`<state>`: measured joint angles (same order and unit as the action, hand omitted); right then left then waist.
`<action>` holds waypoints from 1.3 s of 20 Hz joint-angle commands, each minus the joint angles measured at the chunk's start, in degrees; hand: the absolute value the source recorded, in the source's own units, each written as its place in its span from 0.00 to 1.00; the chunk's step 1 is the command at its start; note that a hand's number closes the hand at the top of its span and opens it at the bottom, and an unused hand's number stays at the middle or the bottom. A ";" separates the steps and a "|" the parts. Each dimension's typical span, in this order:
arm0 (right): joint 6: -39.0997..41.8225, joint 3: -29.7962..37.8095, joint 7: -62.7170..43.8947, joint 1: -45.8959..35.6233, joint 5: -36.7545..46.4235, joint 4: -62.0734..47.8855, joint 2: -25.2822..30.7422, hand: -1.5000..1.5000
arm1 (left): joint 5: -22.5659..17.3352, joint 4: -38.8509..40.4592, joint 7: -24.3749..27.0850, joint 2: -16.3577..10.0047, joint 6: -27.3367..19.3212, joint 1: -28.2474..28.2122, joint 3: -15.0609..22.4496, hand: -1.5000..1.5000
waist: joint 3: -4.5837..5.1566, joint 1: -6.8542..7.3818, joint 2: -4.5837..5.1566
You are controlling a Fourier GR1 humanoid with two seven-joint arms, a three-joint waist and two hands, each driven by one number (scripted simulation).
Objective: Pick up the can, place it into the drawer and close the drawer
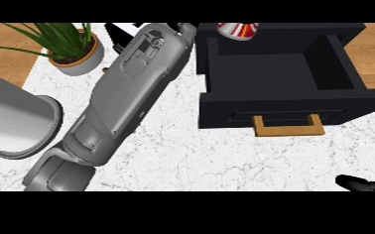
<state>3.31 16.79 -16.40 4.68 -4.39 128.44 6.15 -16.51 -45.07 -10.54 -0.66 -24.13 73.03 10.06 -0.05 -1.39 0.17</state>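
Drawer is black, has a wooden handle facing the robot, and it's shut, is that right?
Not quite. The drawer is black with a wooden handle facing the robot, but it is open, not shut: the head view looks straight down into its inside.
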 commanded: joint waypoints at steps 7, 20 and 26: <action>1.58 2.15 -1.09 -0.79 -3.35 0.45 1.87 0.00 | -3.90 15.48 1.41 0.65 -2.56 12.70 2.58 1.00 | -0.07 -2.13 0.54; 0.73 1.54 -4.72 -6.06 -3.18 -0.24 4.02 0.00 | -9.97 24.42 3.60 0.66 -9.74 18.67 8.26 0.00 | -0.17 -4.39 1.15; 0.54 0.64 -6.02 -9.05 -2.15 -0.77 5.36 0.00 | -11.51 26.92 5.31 0.66 -11.87 18.97 8.99 0.00 | -0.14 -4.34 1.24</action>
<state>3.54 17.05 -21.53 -2.15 -6.15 128.43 9.94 -26.67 -19.26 -5.80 -0.01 -34.47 92.05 17.92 -0.19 -5.50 1.39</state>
